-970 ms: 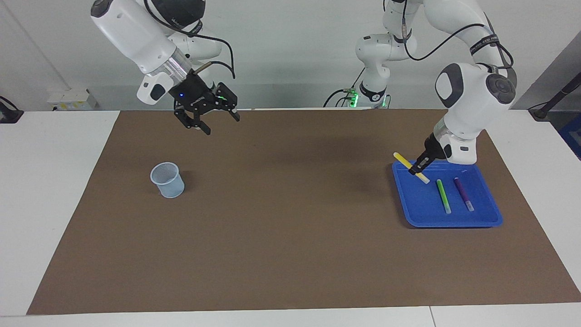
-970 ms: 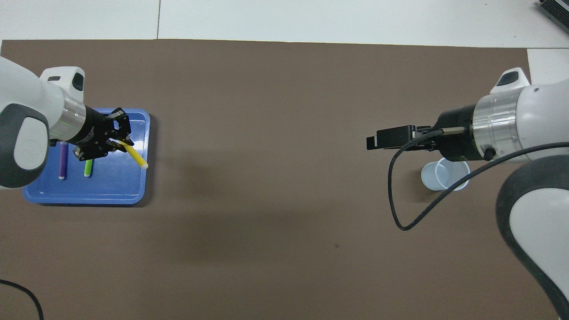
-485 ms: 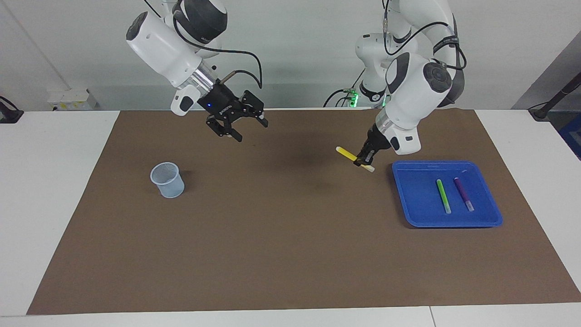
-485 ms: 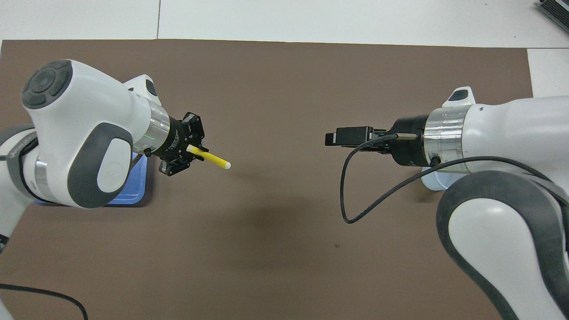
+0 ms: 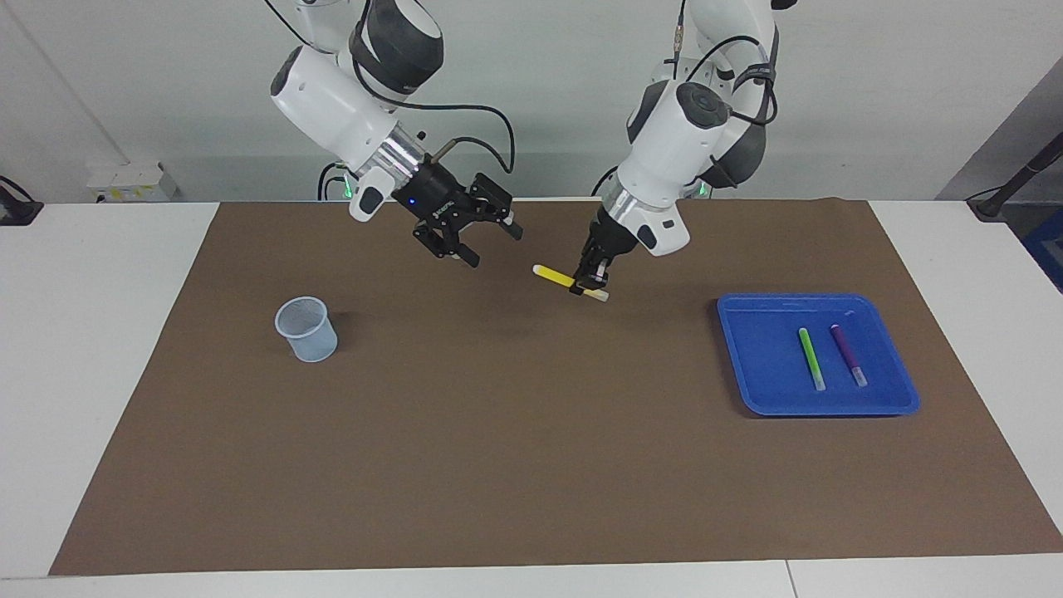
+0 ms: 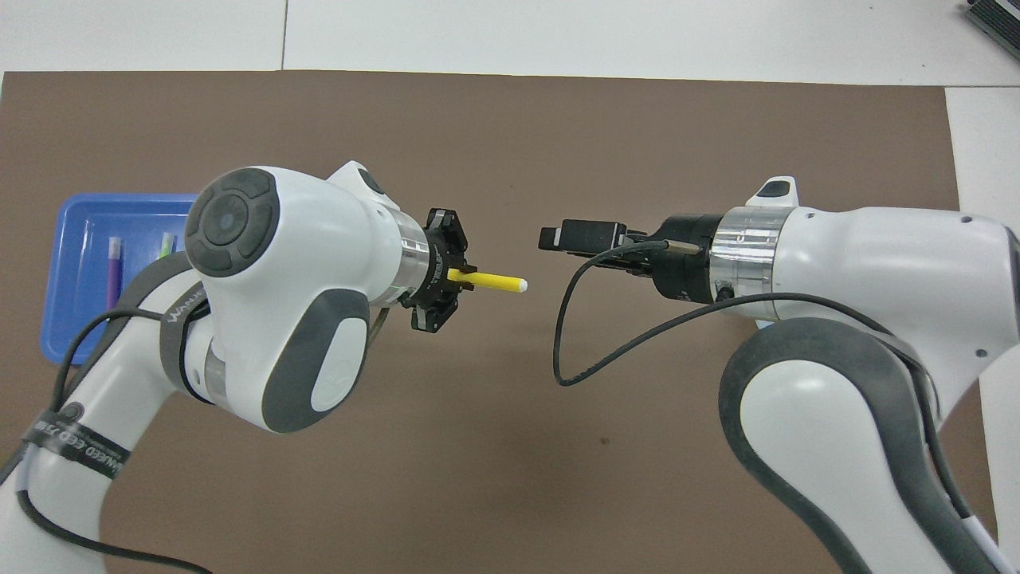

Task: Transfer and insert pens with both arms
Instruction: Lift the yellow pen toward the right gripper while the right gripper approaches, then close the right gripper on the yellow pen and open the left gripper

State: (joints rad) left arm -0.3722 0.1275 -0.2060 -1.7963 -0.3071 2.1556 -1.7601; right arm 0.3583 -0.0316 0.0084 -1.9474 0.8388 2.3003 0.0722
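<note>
Left gripper (image 5: 589,281) clamps your yellow pen (image 5: 558,276) in the air over mid-mat | right gripper (image 5: 469,239) wide open, empty, just apart | step: handover | next: line its jaws around the free end | count: three pens, two in tray (image 5: 889,404); one cup (image 5: 306,330)

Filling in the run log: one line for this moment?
left gripper: shut on yellow pen, over mat middle | right gripper: open, facing it, apart | green pen, purple pen: in tray
</note>
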